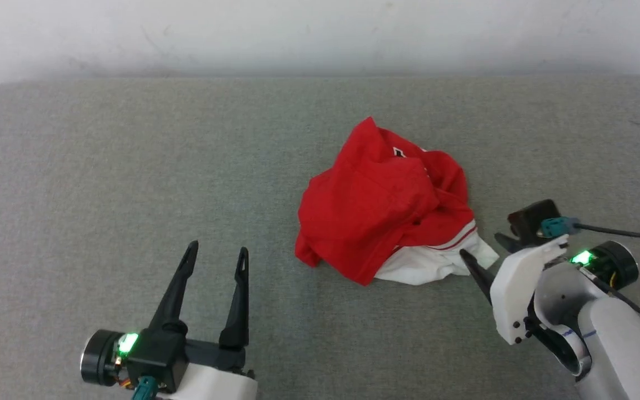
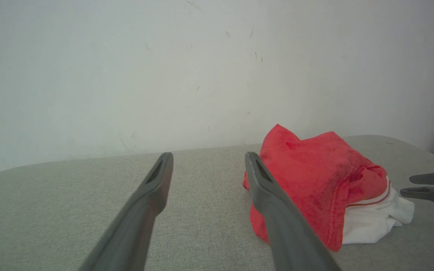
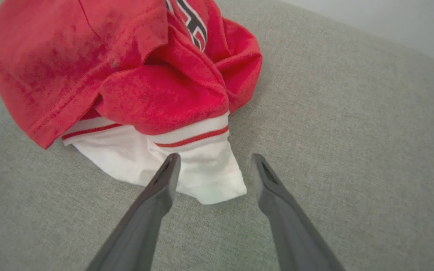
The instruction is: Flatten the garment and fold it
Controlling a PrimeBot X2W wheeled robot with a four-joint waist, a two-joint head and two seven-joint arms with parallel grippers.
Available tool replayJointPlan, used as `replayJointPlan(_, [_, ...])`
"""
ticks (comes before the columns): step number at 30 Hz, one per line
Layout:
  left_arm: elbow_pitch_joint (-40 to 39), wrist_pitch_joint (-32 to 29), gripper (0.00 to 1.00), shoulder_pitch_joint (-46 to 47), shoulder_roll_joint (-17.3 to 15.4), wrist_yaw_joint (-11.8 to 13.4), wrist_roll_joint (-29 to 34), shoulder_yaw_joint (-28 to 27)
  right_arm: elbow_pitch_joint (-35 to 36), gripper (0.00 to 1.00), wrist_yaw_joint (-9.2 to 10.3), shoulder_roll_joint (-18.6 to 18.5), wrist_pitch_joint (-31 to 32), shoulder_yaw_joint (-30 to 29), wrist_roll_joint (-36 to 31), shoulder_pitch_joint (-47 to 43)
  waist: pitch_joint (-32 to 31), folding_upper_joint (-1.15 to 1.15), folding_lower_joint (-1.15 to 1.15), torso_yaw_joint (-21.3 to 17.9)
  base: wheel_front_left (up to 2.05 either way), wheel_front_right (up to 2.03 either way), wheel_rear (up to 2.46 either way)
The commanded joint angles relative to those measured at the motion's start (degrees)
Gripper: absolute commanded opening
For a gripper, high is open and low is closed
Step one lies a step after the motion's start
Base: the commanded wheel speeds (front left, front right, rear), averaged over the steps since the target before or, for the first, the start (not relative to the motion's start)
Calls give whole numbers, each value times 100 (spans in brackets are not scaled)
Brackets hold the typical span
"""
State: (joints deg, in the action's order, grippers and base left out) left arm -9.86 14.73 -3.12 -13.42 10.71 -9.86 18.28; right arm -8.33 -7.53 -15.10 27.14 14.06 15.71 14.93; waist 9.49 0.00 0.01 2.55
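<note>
While the garment (image 1: 384, 205) lies crumpled in a loose heap a little right of the middle of the grey fabric-covered surface (image 1: 131, 166), both claws stand with their dark fingers spread apart, and neither is clamped on anything. The heap is mostly red cloth bunched upward, with a white sleeve (image 3: 202, 180) spilling out flat at its near right side. That sleeve is edged by a band of white and red stripes (image 3: 192, 137) where it meets the red folds. A scrap of black-and-white lettering (image 3: 194, 26) shows at the far side of the pile, too folded to read. The right gripper (image 1: 480, 245) reaches in from the lower right of the head view, its tips right at the sleeve's free corner. In the right wrist view that corner lies between the two fingers and one finger overlaps the white cloth, but whether it touches cannot be told. The left gripper (image 1: 217, 253) hovers at the lower left, well apart from the heap, its fingers pointing toward the pale wall (image 1: 320, 33) behind the surface's rounded far edge.
</note>
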Motion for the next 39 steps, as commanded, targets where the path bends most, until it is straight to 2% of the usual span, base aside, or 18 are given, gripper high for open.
replayJointPlan(1, [32, 27, 100, 89, 54, -63, 62, -45, -118, 100, 4, -78, 58, 126, 61, 160, 122, 0, -1, 137, 0, 0, 0])
replayJointPlan(7, [142, 27, 100, 185, 228, -317, 164, -144, -864, 100, 4, -271, 41, 728, 254, 636, 252, 0, -1, 293, 0, 0, 0])
replayJointPlan(8, [160, 27, 100, 194, 258, -351, 176, -162, -980, 77, 4, -268, 15, 803, 286, 685, 260, 0, -1, 306, 0, 0, 0])
replayJointPlan(9, [176, 27, 100, 201, 285, -382, 189, -180, -1081, 23, 4, -265, -22, 865, 305, 727, 268, 0, -1, 315, 0, 0, 0])
replayJointPlan(10, [190, 27, 100, 205, 313, -411, 200, -201, -1168, 0, 4, -255, -78, 899, 327, 765, 273, 0, -1, 318, 0, 0, 0])
replayJointPlan(14, [255, 27, 100, 166, 406, -496, 221, -329, -1291, 0, 4, -285, -322, 960, 382, 890, 199, 0, -1, 248, 0, 0, 0])
replayJointPlan(19, [307, 27, 100, 53, 492, -599, 250, -478, -1017, 0, 4, -506, -650, 835, 359, 1114, -83, 0, -1, 51, 0, 0, 0])
replayJointPlan(24, [312, 27, 100, -57, 594, -692, 304, -538, -350, 0, 4, -736, -725, 547, 324, 1409, -358, 0, -1, -113, 0, 0, 0])
replayJointPlan(29, [327, 27, 100, -158, 670, -770, 348, -573, 663, 0, 4, -940, -475, 194, 209, 1479, -488, 0, -1, -163, 0, 0, 0])
replayJointPlan(35, [356, 27, 100, -335, 736, -847, 359, -652, 1703, 0, 4, -960, 90, 166, 248, 579, -532, 0, -1, -183, 0, 0, 0])
replayJointPlan(39, [392, 27, 100, -363, 769, -925, 380, -672, 1827, 0, 4, -839, 463, 299, 474, -587, -498, 0, -1, -171, 0, 0, 0])
